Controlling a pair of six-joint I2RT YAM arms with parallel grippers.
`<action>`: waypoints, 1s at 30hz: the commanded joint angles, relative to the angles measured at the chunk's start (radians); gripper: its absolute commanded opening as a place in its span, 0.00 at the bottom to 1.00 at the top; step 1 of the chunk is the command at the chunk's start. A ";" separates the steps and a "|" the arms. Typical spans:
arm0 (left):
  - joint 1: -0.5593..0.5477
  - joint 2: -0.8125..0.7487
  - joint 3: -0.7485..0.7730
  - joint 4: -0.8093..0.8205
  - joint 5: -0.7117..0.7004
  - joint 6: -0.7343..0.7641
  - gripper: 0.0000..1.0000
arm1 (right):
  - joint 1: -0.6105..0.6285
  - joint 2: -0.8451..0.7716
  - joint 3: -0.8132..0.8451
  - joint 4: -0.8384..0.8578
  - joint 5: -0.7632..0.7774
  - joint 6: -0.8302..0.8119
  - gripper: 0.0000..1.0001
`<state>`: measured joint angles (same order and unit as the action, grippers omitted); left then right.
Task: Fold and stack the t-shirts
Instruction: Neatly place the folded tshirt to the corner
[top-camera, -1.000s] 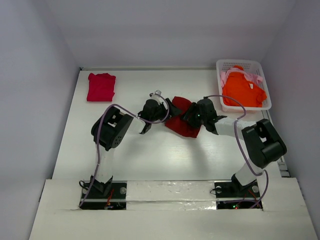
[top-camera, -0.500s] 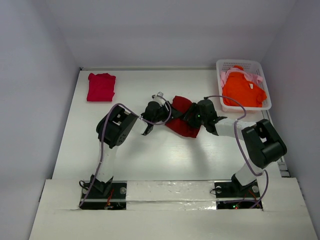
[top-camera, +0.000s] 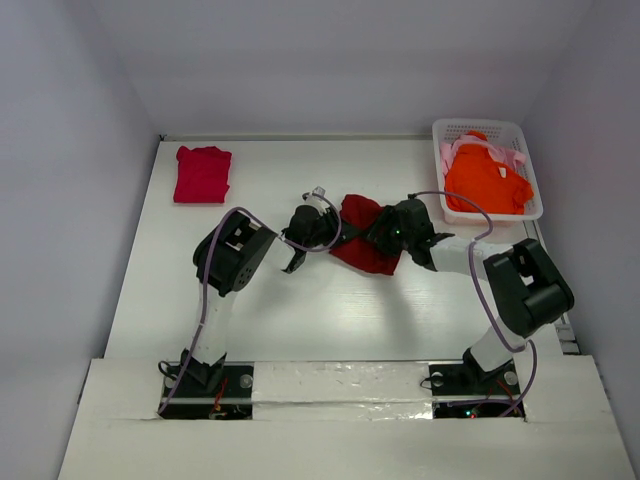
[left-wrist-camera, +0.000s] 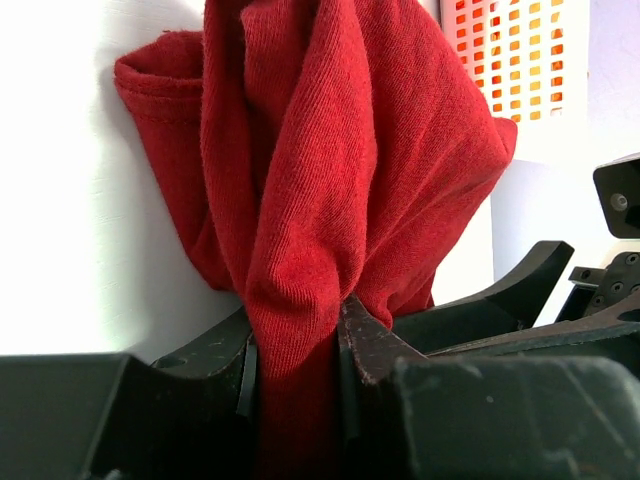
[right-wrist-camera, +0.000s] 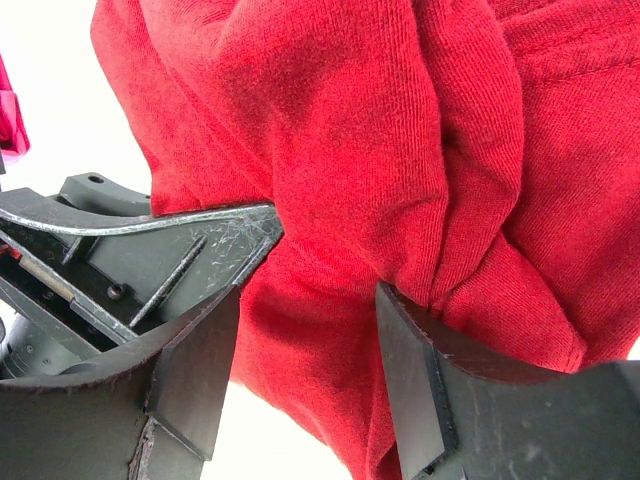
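A crumpled dark red t-shirt (top-camera: 362, 238) lies mid-table between both grippers. My left gripper (top-camera: 322, 226) is at its left edge, and in the left wrist view the left gripper (left-wrist-camera: 297, 330) is shut on a raised fold of the dark red t-shirt (left-wrist-camera: 320, 150). My right gripper (top-camera: 386, 233) is at the shirt's right side. In the right wrist view the right gripper (right-wrist-camera: 300, 370) stands open, with the red cloth (right-wrist-camera: 380, 150) bulging between its fingers (right-wrist-camera: 410, 380). A folded crimson-pink t-shirt (top-camera: 203, 173) lies at the back left.
A white lattice basket (top-camera: 531, 172) stands at the back right, holding an orange t-shirt (top-camera: 487, 180) and a pale pink one (top-camera: 455, 150). The basket (left-wrist-camera: 510, 60) also shows behind the red cloth in the left wrist view. White walls enclose the table.
My left gripper has slid a little right into the shirt's edge and closed on a fold of cloth. The right arm and its jaws have not moved.
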<state>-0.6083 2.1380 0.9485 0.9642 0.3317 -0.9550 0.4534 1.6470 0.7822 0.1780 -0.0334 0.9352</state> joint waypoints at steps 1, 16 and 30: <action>-0.039 -0.007 -0.042 -0.162 0.046 0.044 0.00 | 0.013 0.010 -0.038 -0.121 0.059 -0.019 0.63; -0.039 -0.043 -0.044 -0.220 -0.005 0.079 0.00 | 0.013 -0.347 0.017 -0.420 0.338 -0.029 0.63; -0.027 -0.236 -0.073 -0.381 -0.169 0.125 0.00 | 0.013 -0.417 0.034 -0.529 0.406 -0.035 0.64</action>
<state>-0.6437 1.9778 0.9047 0.7052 0.2359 -0.8795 0.4599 1.2064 0.8089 -0.3416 0.3443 0.9085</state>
